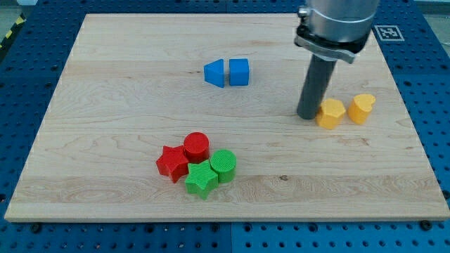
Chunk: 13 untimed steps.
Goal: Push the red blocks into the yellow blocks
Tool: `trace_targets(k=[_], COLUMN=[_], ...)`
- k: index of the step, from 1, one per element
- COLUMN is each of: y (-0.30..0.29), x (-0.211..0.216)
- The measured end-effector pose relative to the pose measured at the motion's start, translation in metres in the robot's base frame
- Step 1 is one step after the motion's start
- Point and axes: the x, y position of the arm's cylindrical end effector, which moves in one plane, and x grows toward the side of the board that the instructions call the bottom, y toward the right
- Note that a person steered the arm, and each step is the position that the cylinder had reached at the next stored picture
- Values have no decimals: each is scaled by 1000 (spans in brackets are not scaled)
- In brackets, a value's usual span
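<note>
Red star (171, 163), red cylinder (197, 146) touching; tip (307, 115) beside yellow hexagon (330, 112).

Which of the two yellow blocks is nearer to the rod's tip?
The yellow hexagon-like block, the one toward the view's left: my tip stands right beside it. The yellow heart block lies farther toward the view's right.

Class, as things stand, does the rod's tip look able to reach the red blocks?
Probably yes. My tip sits beside the yellow blocks, and bare board lies between it and the red cylinder. The green blocks crowd only the lower right.
</note>
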Motion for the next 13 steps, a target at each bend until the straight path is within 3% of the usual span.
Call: trace_targets(k=[1, 2, 4, 5, 6, 7, 8, 10, 11, 12, 13], y=[8, -39, -219, -277, -288, -286, -284, -264, -304, -314, -278], x=[0, -5, -5, 35, 96, 123, 116, 57, 75, 131, 144])
